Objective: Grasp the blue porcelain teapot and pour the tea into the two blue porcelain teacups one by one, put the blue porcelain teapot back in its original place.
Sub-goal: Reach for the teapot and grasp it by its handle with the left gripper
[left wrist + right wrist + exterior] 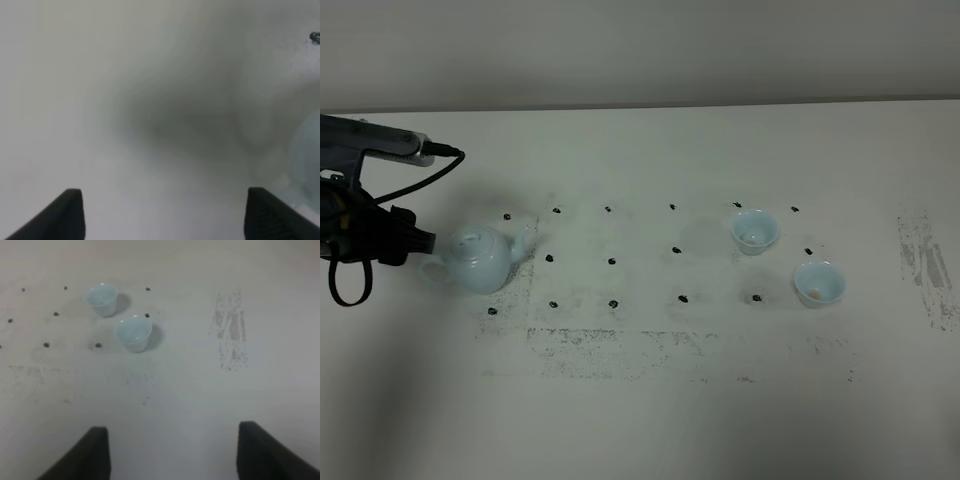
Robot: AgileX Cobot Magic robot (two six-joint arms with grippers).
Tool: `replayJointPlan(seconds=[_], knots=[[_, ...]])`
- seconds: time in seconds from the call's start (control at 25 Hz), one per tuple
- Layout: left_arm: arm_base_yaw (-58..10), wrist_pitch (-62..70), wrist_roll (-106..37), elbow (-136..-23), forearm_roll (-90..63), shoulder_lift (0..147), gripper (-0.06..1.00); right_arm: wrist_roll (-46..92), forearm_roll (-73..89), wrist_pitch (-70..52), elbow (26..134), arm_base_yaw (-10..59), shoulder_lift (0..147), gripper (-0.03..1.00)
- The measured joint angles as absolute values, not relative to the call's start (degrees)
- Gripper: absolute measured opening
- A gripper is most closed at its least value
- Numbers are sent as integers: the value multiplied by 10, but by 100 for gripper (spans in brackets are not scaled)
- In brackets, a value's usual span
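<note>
one blue porcelain teapot (480, 258) stands upright on the left part of the white table (650, 430), with its lid on and its spout turned to the right. well to its right, among the black dots (612, 262), stand the far teacup (755, 231) and the near teacup (819, 283), upright and close together. the left gripper (164, 195) is just beside the teapot's handle side, jaws spread wide around nothing. the right gripper (172, 430) hangs over bare table short of the cups, about half open and empty.
</note>
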State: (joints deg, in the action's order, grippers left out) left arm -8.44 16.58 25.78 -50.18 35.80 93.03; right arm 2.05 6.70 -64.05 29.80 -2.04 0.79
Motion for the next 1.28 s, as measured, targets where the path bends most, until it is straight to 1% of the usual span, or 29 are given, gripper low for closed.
replayJointPlan(seconds=[0.32, 0.72, 1.28], knots=[[-84, 136, 281, -502, 397, 974, 63, 21, 67, -641, 298, -20, 8, 52], [-84, 83, 305, -502, 419, 982, 63, 21, 67, -641, 298, -20, 8, 52], [-84, 87, 305, -502, 420, 1003, 63, 21, 67, -641, 298, -20, 8, 52]])
